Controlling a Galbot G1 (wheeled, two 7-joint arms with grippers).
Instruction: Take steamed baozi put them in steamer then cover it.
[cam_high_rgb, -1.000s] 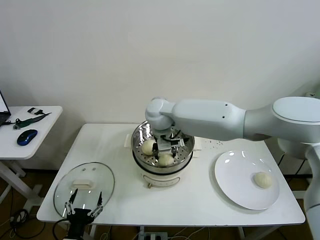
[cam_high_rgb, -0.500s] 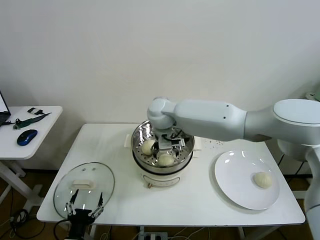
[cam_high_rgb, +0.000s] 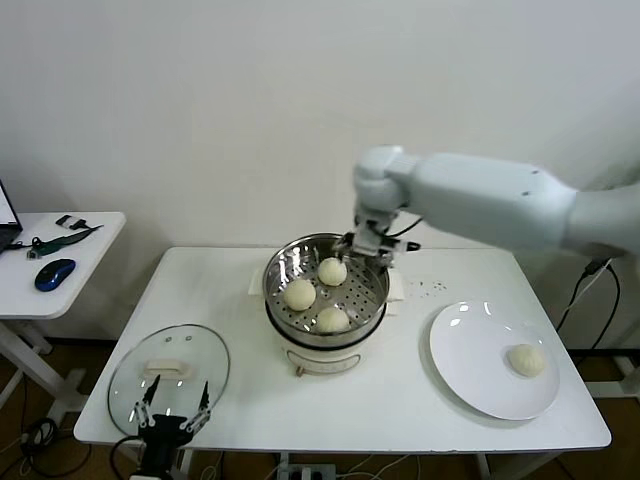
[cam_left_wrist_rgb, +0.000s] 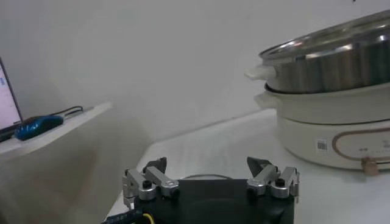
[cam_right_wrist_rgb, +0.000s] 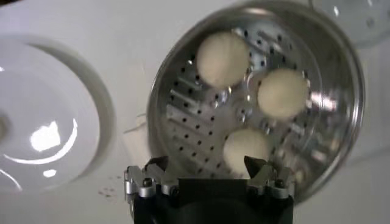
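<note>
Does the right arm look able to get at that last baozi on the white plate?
Probably yes. The right gripper hangs open and empty over the steamer's rim, and the lone baozi lies bare on the plate on that arm's side, with nothing between them.

three baozi (cam_right_wrist_rgb: 223, 58) sit in the steamer (cam_right_wrist_rgb: 341, 155); the right gripper (cam_right_wrist_rgb: 207, 170) hangs open above, empty

3 cream baozi (cam_high_rgb: 318, 295) sit in the steel steamer (cam_high_rgb: 371, 297) — 1 elsewhere; glass cover (cam_high_rgb: 168, 365) lies flat.
</note>
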